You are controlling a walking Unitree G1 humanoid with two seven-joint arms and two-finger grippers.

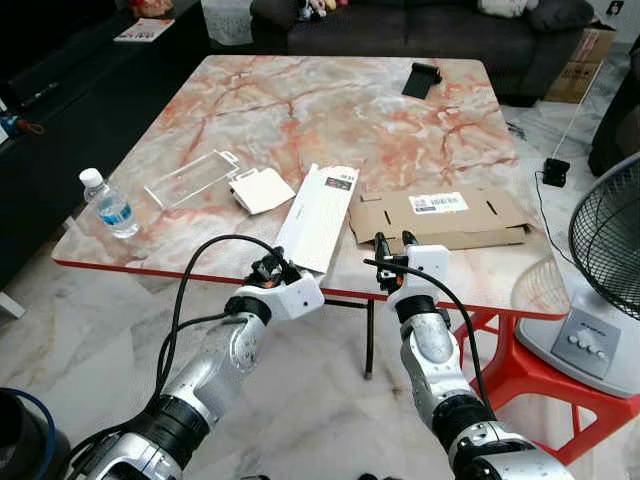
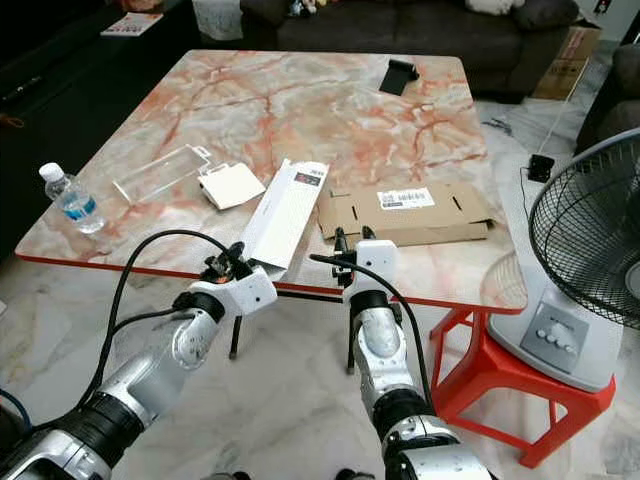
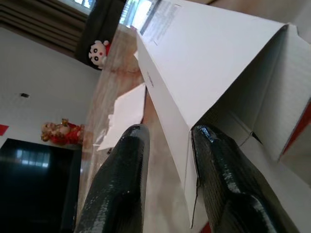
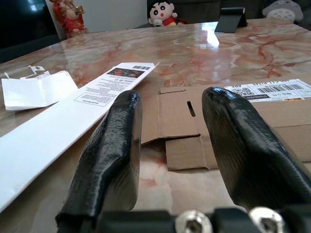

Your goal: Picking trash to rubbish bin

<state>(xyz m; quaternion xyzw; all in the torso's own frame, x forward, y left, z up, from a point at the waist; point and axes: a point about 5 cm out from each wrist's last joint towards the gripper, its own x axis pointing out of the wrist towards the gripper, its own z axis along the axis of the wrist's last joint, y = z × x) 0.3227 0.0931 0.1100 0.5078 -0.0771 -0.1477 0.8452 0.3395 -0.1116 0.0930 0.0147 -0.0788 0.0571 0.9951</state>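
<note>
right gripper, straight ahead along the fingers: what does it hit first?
Most likely the flattened brown cardboard lying on the table. The right gripper is open at the near table edge, and its wrist view looks straight across that sheet. The long white box lies off to one side. Depth is uncertain.

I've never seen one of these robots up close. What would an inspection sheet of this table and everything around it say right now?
Surface: marble-look table, red edge.
Job's things: long white box overhanging the near edge; flattened cardboard box with a label; clear plastic tray; white folded card.
Clutter: water bottle at the left corner; black stand at the far side.
Claws: left claw open at the white box's end flap; right claw open, at the cardboard's near edge.
Cables: black cables looping along both arms.
Surroundings: fan, red stool, dark sofa, tiled floor.
</note>
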